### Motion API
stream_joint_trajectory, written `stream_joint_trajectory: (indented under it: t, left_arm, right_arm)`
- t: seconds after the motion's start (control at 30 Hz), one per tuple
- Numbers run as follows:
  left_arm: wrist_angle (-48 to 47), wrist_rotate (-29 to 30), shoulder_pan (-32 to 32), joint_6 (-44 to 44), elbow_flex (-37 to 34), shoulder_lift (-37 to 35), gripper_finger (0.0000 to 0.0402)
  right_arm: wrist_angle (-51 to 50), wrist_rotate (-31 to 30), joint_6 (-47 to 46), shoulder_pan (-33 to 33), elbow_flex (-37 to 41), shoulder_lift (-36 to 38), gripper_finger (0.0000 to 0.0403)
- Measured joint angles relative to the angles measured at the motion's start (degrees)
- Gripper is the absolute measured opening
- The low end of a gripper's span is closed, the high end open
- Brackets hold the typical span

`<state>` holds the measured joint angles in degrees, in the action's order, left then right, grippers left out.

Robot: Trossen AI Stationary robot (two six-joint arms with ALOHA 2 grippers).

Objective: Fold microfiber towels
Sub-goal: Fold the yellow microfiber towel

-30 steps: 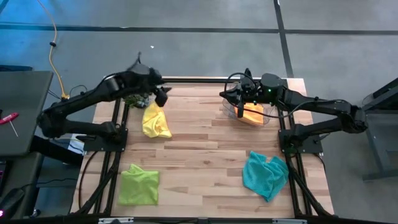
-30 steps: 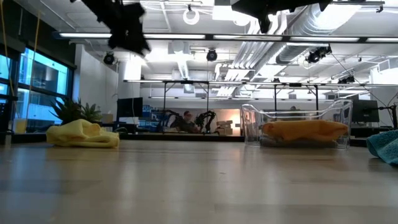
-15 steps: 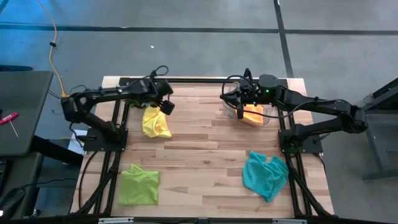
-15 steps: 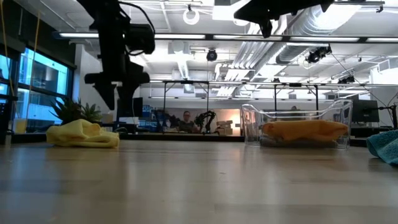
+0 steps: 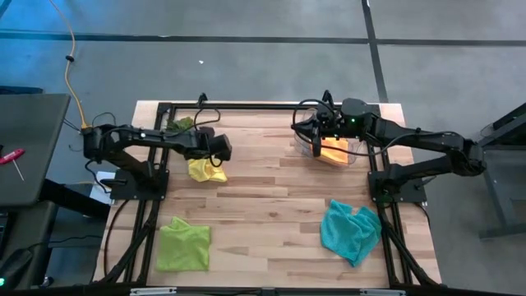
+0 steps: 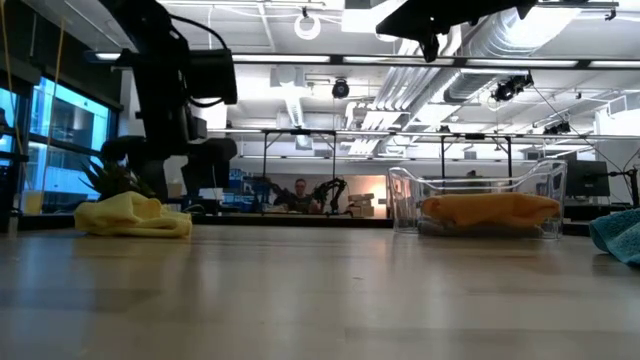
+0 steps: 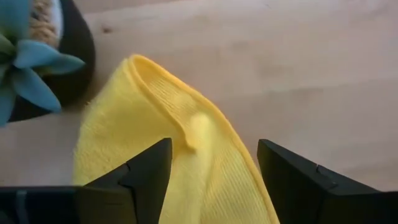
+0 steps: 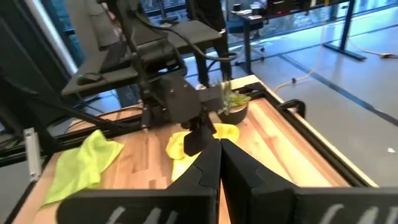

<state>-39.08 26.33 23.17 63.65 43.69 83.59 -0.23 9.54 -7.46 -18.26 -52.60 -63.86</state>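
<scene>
A crumpled yellow towel (image 5: 204, 171) lies at the table's far left, next to a small potted plant (image 5: 179, 125). My left gripper (image 7: 214, 149) points steeply down just over it, open, one finger on either side of a raised fold (image 7: 186, 121); I see no touch. In the low view the gripper (image 6: 170, 165) stands right above the towel (image 6: 132, 215). A lime green towel (image 5: 182, 243) lies near left and a teal towel (image 5: 351, 230) near right. An orange towel (image 5: 334, 152) lies in the clear bin (image 5: 362, 150). My right gripper (image 8: 217, 163) hovers shut above that bin.
The plant's dark pot (image 7: 68, 68) stands close beside the yellow towel. The black frame rails (image 5: 156, 189) run along both side edges of the table. Bare wood lies between the towels in the middle (image 5: 271, 197).
My left gripper has come down from high over the table's far left toward the yellow towel, shifting a little toward the near edge, and its wrist has rolled. The towel has stayed where it was.
</scene>
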Motion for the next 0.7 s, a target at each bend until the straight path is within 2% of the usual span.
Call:
stream_joint_trajectory:
  t: [0.13,0.3,0.7]
  left_arm:
    - [0.1,0.3,2.9,-1.0,-0.1,0.4,0.0210]
    - [0.1,-3.2,5.7,-2.5,-0.1,0.4,0.0195]
    - [0.1,-6.4,6.1,-1.8,0.0,2.1,0.0167]
  right_arm:
    - [0.0,-0.5,0.0,0.0,0.0,0.0,0.0000]
    - [-0.8,-0.5,0.0,0.0,0.0,0.0,0.0000]
    - [-2.6,-0.5,0.0,0.0,0.0,0.0,0.0000]
